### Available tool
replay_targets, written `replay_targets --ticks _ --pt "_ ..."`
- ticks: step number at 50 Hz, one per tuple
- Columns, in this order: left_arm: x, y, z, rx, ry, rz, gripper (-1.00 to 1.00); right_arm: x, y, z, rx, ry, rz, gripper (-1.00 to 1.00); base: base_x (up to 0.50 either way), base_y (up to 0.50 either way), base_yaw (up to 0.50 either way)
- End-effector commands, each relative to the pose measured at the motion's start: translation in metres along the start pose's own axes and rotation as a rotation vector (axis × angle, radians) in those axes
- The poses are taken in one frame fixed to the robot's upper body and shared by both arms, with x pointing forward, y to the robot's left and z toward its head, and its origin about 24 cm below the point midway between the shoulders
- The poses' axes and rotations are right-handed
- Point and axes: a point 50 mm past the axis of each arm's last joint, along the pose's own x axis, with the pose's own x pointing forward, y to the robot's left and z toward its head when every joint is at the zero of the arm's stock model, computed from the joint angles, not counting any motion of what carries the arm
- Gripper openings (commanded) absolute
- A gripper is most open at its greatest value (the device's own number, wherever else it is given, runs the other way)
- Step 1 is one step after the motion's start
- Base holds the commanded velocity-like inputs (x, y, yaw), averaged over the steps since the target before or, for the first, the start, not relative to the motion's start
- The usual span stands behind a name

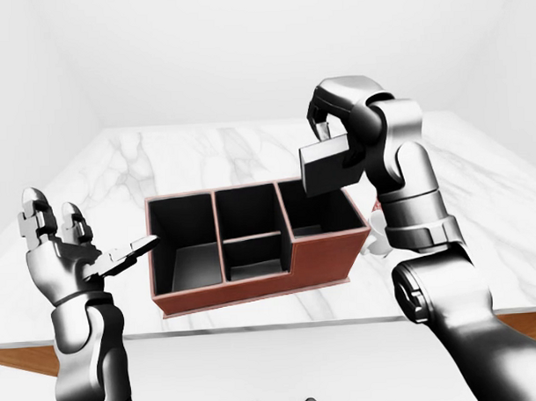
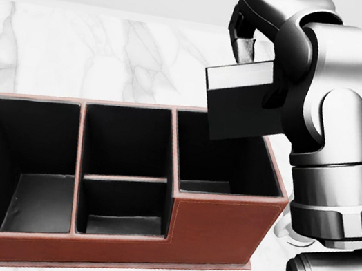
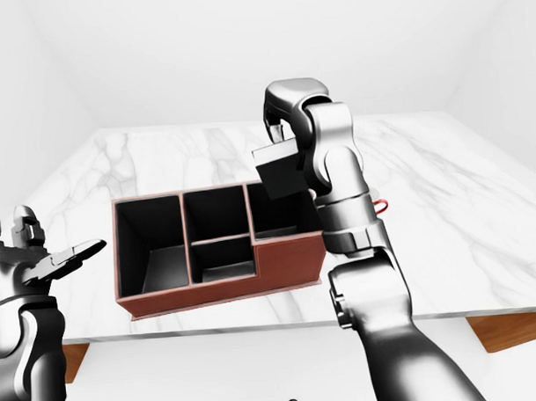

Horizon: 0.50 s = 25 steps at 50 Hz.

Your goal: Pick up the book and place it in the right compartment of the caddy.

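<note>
Glossy veined marble table (image 1: pixel 205 154), matt leather-look caddy (image 2: pixel 220 230), shiny metal right hand (image 2: pixel 256 29).

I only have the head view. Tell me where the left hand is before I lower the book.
Observer: In the left-eye view the left hand is open and holds nothing, left of the caddy.
Operator: Check whether it touches the caddy.
Observer: It does not. The right-eye view shows a gap between its fingertip and the caddy's left wall.
Operator: Report anything hidden behind the arm holding the book.
Observer: A small red-and-white thing lies on the table just right of the caddy. It is too small to identify.
</note>
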Motion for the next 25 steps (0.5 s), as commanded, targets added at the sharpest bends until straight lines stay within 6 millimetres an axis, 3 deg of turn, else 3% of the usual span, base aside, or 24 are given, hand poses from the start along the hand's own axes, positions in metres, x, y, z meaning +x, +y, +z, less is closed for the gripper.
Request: replay_targets --ticks 1,25 --pt "0.000 0.000 0.000 0.000 0.002 0.000 1.00 -0.002 -0.003 0.012 -0.014 -0.021 -0.028 -1.00 0.00 0.00 0.00" --pt "0.000 0.001 -0.004 0.000 0.016 0.002 1.00 0.001 0.010 0.036 -0.013 -0.078 0.006 -1.00 0.00 0.00 0.00"
